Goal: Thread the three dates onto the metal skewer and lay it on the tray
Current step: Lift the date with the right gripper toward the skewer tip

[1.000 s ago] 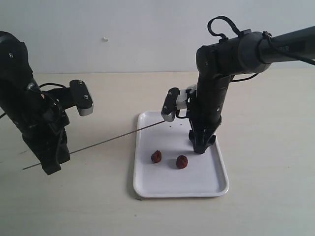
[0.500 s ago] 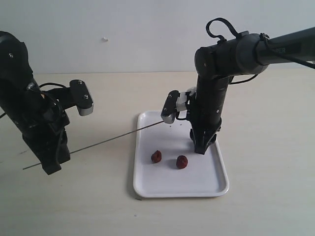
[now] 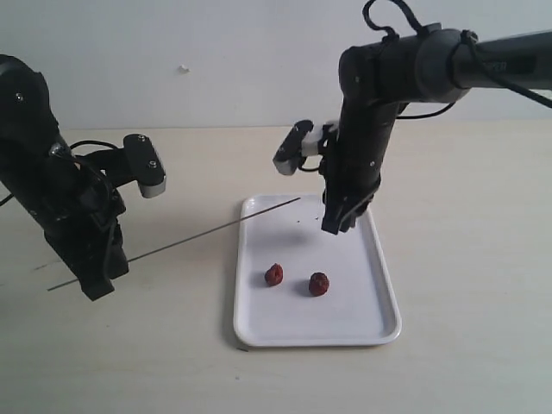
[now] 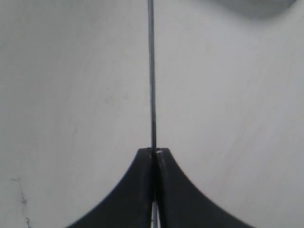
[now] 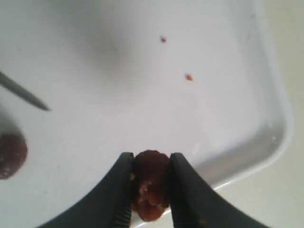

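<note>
In the exterior view, the left claw point(image 3: 95, 280) is closed on a thin metal skewer point(image 3: 185, 237) near its outer end. The rod slants up and across the tan surface point(image 3: 172, 362), and its free tip reaches over the far-left corner of the white tray point(image 3: 345, 321). Two dates lie on the tray, side by side but apart: the left date point(image 3: 273, 275) and the right date point(image 3: 319, 284). The right claw point(image 3: 335, 222) hangs above the tray, pointing down, close to the skewer's tip; from here what it grips cannot be made out.

In the left wrist view, the left claw point(image 4: 154, 153) has its fingertips pressed together on the skewer point(image 4: 152, 71), which runs straight out from them over the pale surface point(image 4: 71, 95).

In the right wrist view, the right claw point(image 5: 151, 159) is clamped on a third date point(image 5: 151, 190) — wrinkled and dark red-brown — held above the tray point(image 5: 275, 133) near its rim. The skewer's pointed tip point(image 5: 26, 96) shows off to one side, not touching this fruit, and one of the loose dates point(image 5: 9, 154) sits at the picture's edge. Two small specks point(image 5: 163, 39) dot the tray's floor.
</note>
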Tool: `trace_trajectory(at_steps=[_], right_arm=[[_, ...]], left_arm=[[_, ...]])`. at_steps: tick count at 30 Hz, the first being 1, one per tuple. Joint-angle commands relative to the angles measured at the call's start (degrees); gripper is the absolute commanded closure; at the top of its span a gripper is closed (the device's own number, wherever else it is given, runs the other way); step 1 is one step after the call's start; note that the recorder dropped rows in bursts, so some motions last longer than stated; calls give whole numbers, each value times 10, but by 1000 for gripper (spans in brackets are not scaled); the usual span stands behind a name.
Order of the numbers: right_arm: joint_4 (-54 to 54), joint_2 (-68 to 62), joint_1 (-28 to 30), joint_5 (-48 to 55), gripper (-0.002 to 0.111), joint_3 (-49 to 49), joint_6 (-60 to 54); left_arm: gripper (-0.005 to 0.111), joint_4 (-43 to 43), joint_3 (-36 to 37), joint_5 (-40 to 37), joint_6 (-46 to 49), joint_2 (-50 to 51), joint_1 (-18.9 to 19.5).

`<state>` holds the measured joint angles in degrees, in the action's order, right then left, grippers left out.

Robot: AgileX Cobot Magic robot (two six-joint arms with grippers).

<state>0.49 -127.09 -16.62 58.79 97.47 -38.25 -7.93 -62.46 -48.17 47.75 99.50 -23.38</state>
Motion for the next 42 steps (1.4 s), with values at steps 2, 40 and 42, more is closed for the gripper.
trace_trajectory(at_steps=[2,40,42], right_arm=[[84,20,33,15,84,44,94],[591,20,220,112,84,58,-57],[589,20,220,112,84,58,-59]], left_arm=[[107,-7,-3,55,-18,-2,1],[107,-122,-2,215,155,42,30],[107,-151,-2,236,183,50,30]])
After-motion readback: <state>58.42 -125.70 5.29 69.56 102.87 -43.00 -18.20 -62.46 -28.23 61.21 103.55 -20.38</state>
